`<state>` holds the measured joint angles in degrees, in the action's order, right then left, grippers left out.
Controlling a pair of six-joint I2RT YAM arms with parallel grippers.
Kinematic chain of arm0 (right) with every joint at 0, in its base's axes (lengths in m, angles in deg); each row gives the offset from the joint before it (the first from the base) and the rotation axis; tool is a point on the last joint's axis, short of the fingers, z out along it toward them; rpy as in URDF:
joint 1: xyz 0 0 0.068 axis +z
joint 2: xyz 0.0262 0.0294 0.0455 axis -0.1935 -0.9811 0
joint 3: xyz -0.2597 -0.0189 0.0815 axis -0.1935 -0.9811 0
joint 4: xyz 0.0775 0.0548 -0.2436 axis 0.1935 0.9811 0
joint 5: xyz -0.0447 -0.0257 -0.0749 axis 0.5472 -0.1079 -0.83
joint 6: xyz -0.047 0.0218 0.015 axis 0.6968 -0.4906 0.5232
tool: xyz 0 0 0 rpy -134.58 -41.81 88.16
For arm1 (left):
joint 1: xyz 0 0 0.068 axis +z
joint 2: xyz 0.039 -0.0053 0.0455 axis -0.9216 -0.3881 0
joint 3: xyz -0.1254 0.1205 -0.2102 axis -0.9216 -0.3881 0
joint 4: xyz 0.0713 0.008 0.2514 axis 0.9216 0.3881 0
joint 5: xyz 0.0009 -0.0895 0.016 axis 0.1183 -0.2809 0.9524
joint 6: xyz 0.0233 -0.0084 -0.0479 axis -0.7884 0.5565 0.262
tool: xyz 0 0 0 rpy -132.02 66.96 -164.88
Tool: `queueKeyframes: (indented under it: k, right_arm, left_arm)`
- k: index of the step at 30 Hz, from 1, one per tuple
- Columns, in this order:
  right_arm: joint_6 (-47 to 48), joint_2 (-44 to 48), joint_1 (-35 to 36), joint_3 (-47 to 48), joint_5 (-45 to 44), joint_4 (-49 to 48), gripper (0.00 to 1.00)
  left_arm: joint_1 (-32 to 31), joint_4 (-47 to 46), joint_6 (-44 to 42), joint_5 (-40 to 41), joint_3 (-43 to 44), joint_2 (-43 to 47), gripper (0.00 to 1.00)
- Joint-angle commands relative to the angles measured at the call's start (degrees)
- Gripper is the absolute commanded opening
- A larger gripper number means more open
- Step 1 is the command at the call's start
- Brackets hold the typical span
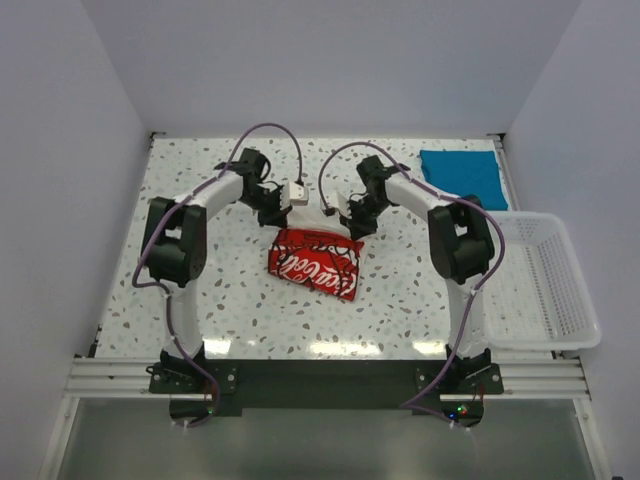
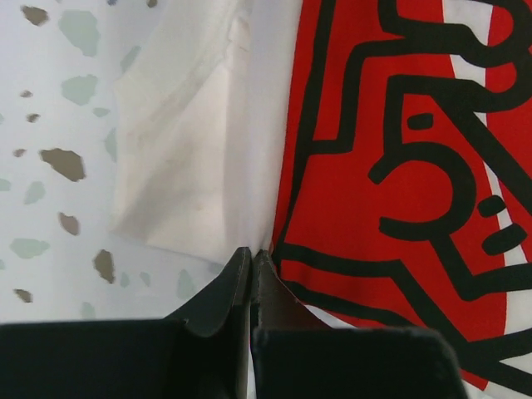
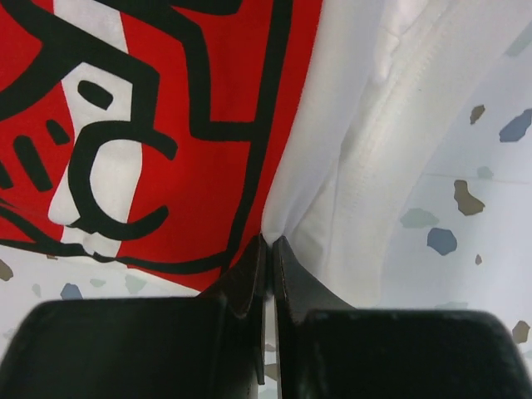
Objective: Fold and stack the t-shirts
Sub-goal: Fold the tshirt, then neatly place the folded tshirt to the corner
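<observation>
I am pinching the cream-white Coca-Cola t-shirt (image 1: 315, 262) with both arms at once. My left gripper (image 2: 251, 256) is closing tight on it, fingertips pressed together right where the cream cloth is meeting the red panel, and a fold of fabric is running straight into the tips. My right gripper (image 3: 269, 243) is doing the same on the other side, its jaws clamping together on the seam between a cream hemmed edge and the red print with its black line drawing.

From above, the shirt is lying bunched in the middle of the speckled desk (image 1: 230, 290), its far edge gathering up toward my two grippers, which are sitting close together over it. The white script is showing on the red panel nearest my bases.

The teal-blue t-shirt (image 1: 462, 172) is lying folded flat in the far right corner of the desk, well apart from this one. A white lattice basket (image 1: 545, 285) is sitting at the desk's right edge, just near of the teal shirt.
</observation>
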<state>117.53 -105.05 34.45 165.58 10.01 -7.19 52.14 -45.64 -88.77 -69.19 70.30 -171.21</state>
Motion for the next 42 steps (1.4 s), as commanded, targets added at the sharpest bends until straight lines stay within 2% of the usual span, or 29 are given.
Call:
queueKeyframes:
  k: [1, 7, 11, 14, 15, 16, 17, 18, 19, 20, 23, 24, 30, 35, 40, 42]
  right_arm:
    - [4.3, 0.2, 1.8, 0.4, -1.2, -1.3, 0.0]
    - [4.5, 6.5, 6.1, -7.7, 2.0, -1.4, 0.0]
    - [2.4, 13.1, 7.9, -14.9, 5.6, -0.3, 0.0]
    - [-1.3, 17.5, 8.0, -17.0, 8.1, 0.5, 0.0]
    - [-3.6, 18.2, 8.0, -17.0, 8.9, 1.4, 0.17]
    - [-5.1, 19.5, 8.1, -16.4, 9.4, 1.6, 0.29]
    - [-6.7, 20.0, 7.9, -16.0, 9.5, 1.3, 0.37]
    - [-10.7, 20.5, 7.9, -15.6, 10.0, 0.1, 0.44]
    - [-13.2, 20.8, 7.2, -14.3, 10.1, -0.9, 0.45]
    - [-15.9, 20.9, 6.6, -13.5, 10.7, -2.1, 0.45]
    - [-28.2, 18.6, 4.7, -9.7, 13.2, -5.8, 0.42]
    - [-34.9, 17.9, 4.3, -8.8, 13.7, -7.5, 0.38]
    - [-53.6, 13.3, 4.1, -8.7, 12.4, -17.2, 0.14]
    - [-61.3, 9.6, 4.0, -8.3, 11.8, -20.9, 0.04]
    - [-64.9, 6.1, 4.0, -7.6, 12.5, -23.2, 0.03]
    - [-65.3, 5.0, 4.0, -7.1, 13.1, -23.3, 0.03]
  left_arm:
    - [0.4, 0.5, 3.5, -0.3, -3.8, 2.9, 0.0]
    - [0.3, 1.9, 6.1, -3.5, -20.4, 15.9, 0.0]
    - [0.3, 1.0, 7.2, -5.4, -26.6, 23.6, 0.0]
    - [0.3, -2.0, 9.0, -5.6, -28.7, 26.8, 0.0]
    - [0.3, -2.4, 8.9, -5.6, -28.8, 27.2, 0.01]
    - [0.3, -3.0, 8.5, -6.2, -28.8, 27.6, 0.18]
    - [0.3, -3.4, 7.9, -6.6, -28.6, 27.9, 0.25]
    - [0.3, -3.6, 6.7, -7.3, -28.3, 28.3, 0.29]
    - [0.1, -4.4, 6.5, -8.4, -27.6, 28.6, 0.36]
    - [-0.2, -5.3, 6.7, -8.7, -27.3, 28.6, 0.38]
    - [-2.4, -5.9, 5.3, -9.5, -25.1, 26.9, 0.42]
    - [-2.8, -6.0, 4.7, -9.8, -24.6, 26.2, 0.43]
    - [-6.1, -7.6, 3.7, -10.6, -23.0, 21.0, 0.47]
    - [-8.2, -9.4, 4.1, -10.2, -23.3, 17.6, 0.49]
    - [-9.2, -11.2, 4.5, -8.7, -23.9, 14.9, 0.48]
    - [-9.4, -11.3, 4.3, -8.7, -23.8, 14.2, 0.44]
